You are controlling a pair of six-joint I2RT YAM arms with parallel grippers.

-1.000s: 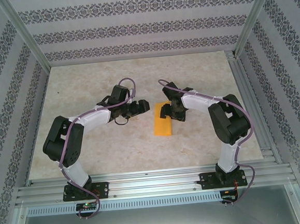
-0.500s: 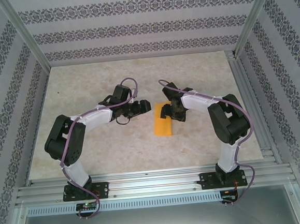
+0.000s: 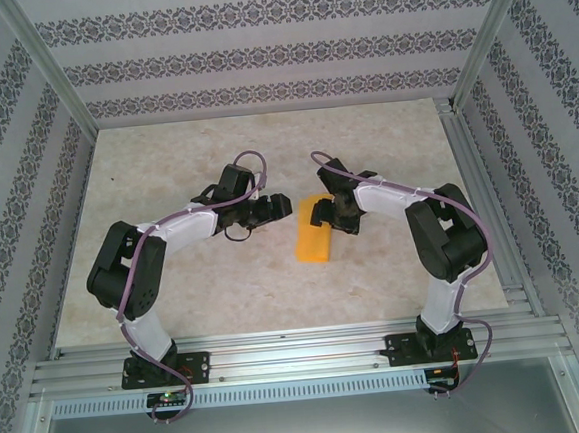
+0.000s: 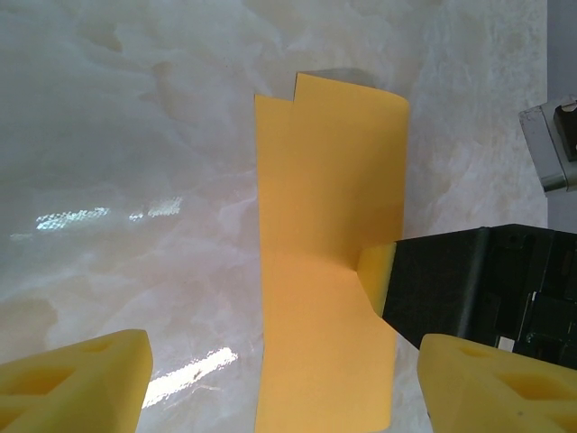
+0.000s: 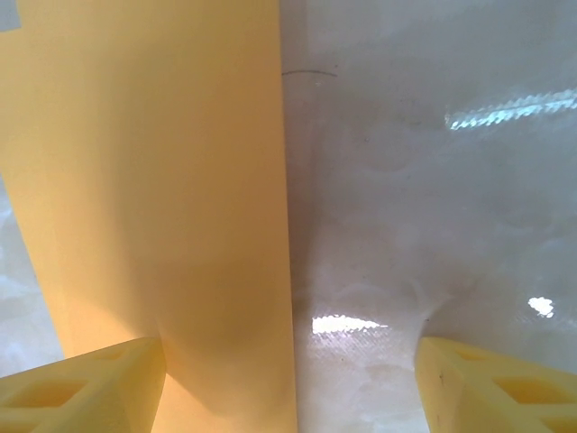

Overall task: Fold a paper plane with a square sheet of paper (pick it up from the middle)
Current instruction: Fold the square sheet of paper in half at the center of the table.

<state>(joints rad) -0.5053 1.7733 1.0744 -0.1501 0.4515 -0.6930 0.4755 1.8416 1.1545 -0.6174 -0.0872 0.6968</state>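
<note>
Though both arms are gathered at the middle of the marble-patterned table (image 3: pixel 165 166), I'd judge the job to be barely begun. Starting from the left, the left gripper (image 3: pixel 272 208) hovers just beside the paper with its yellow fingers spread wide and nothing between them. Its own camera looks down between those fingers, and the sheet lies flat below.

The square sheet of paper (image 3: pixel 314 243) lies on the tabletop between the two grippers, nearer the right one. It is no longer square. It reads as a narrow orange-yellow rectangle, apparently doubled over lengthwise. In the left wrist view (image 4: pixel 329 180) the far end shows a small stepped corner where the layers don't quite match, and that end lifts a little off the table. I see no pointed nose, no angled corner folds and no wings, so nearly all the shaping seems left to do. Its long axis runs from the near edge of the table towards the back wall, with the far end leaning slightly right. With both ends blunt, it has no nose pointing either way.

Further right, the right gripper (image 3: pixel 319 214) sits low over the far part of the strip, jaws apart and clamped on nothing. In the right wrist view, one of its fingers (image 5: pixel 81 383) is over the paper (image 5: pixel 153 180) and the other over bare table. The left wrist view shows that fingertip (image 4: pixel 377 271) touching the strip's right edge, where a slight buckle rises.
</note>
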